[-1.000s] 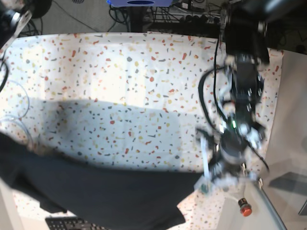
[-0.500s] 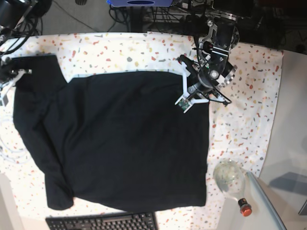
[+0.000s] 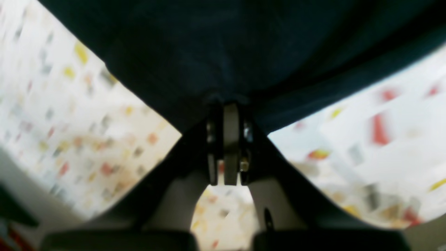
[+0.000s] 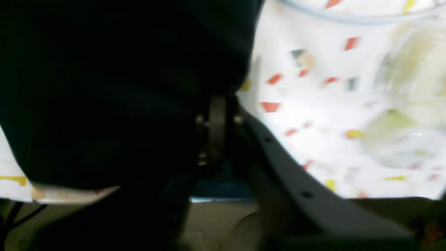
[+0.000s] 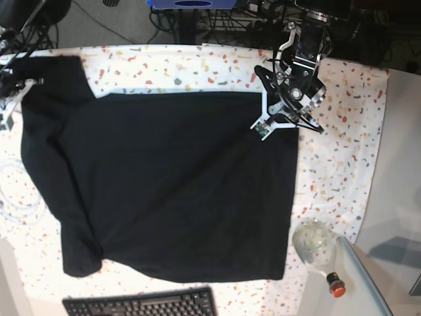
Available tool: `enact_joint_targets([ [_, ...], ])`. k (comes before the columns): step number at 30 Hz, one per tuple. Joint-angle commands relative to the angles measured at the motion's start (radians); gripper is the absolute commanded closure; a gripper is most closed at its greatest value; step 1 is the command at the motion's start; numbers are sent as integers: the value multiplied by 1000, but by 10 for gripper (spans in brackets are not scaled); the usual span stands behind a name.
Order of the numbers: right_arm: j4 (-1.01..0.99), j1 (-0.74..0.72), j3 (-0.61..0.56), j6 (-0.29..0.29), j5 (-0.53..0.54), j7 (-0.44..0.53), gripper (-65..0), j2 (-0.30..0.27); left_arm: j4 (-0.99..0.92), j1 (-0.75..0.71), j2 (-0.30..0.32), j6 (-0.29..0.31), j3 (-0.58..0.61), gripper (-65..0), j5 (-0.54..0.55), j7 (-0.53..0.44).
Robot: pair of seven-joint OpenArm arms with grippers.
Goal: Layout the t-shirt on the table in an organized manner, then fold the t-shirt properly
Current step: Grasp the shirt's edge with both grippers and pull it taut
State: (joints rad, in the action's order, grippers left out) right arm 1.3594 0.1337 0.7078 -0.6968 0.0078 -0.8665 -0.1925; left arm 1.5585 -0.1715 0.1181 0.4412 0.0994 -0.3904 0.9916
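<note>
Base view shows the t-shirt (image 5: 171, 184), a matte, soft black fabric, spread nearly flat across the table (image 5: 342, 164), whose white cloth is flecked with small red, yellow and grey chips. The shirt's body forms a broad dark rectangle with a few shallow creases, and one sleeve bunches at the lower left. The left gripper (image 5: 284, 117) sits at the shirt's upper right corner; in the left wrist view its jaws are pressed together on a pinch of the black cloth (image 3: 230, 52), with the fabric fanning away from the tips. The right gripper (image 4: 217, 115) is at the shirt's far left edge; the right wrist view is blurred and dark, so whether its jaws grip the fabric cannot be told. A clear glass bottle (image 5: 316, 247) with a round body and red cap lies near the shirt's lower right corner; its contents are unclear. A black keyboard (image 5: 141, 306) lies just below the hem.
</note>
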Motion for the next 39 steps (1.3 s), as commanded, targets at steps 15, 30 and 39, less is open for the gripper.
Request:
enact_joint_targets([
  [15, 188, -227, -26, -1, -32, 60, -179, 3, 297, -89, 7, -11, -154, -360, -5, -9],
  [30, -957, -710, -288, 151, -35, 617, 0, -200, -165, 59, -74, -12, -336, 0, -8, -250],
  [39, -952, -639, -300, 260, -29, 657, 0, -197, -185, 23, -41, -12, -376, 0, -6, -253],
])
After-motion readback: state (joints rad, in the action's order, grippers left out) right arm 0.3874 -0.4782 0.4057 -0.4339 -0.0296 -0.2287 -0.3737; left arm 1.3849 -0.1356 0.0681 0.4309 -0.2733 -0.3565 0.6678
